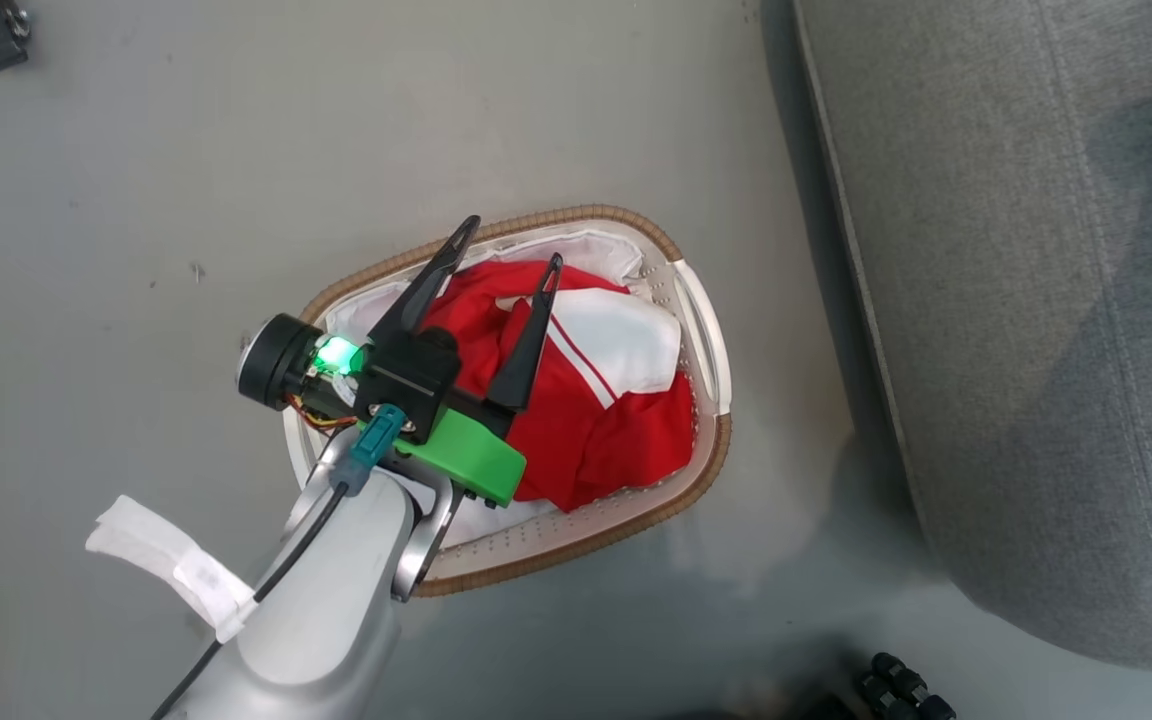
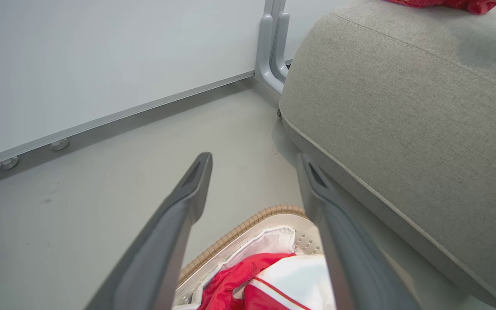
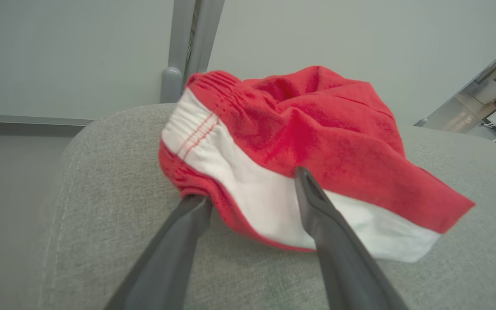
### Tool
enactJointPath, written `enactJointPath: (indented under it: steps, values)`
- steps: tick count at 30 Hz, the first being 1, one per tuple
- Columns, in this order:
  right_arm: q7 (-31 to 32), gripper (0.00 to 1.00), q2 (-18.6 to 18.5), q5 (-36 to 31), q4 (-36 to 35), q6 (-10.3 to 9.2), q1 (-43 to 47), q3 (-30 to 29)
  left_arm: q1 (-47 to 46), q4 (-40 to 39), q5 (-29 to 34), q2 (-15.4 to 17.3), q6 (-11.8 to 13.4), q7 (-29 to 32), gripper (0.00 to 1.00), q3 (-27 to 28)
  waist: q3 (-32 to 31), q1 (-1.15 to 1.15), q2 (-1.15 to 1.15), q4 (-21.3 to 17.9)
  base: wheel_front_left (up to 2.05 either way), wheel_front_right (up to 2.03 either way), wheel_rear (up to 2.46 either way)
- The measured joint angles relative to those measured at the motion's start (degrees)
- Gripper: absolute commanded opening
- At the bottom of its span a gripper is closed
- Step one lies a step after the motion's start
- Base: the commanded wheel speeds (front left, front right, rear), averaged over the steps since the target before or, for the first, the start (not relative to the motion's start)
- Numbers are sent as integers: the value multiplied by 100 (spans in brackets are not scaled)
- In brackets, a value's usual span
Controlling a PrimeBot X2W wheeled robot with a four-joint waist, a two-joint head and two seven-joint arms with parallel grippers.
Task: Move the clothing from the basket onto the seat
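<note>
- Red clothing with white panels lies heaped in the basket, centre of the head view, on the floor.
- Left end effector hovers above that heap, fingers spread wide, released.
- Seat, at frame right, stands just beside the basket.
- Right end effector, right wrist view: fingers parted, released, astride a second red garment resting on the seat.

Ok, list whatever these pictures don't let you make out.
- Head view: the left pincer and its arm cover the basket's lower-left side; the bunched clothing inside cannot be counted.
- Left wrist view: the top edge cuts off the garment on the seat.
- Right wrist view: one fingertip of the right pincer vanishes under that garment; contact unclear.
</note>
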Motion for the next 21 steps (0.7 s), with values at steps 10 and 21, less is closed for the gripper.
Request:
enactJointPath:
  steps: [10, 21]
  values:
    - [0, 100, 122, 309, -416, 0, 726, 856, 276, 62, -179, -42, 10, 0, 100, 433, -640, -1, 0, -93, 0, 0, 0]
    - [-1, 100, 345, 1027, -749, 0, 1106, 1937, 1060, -2, -495, -97, 164, 0, 100, 1529, -1841, -1, 0, -15, 0, 0, 0]
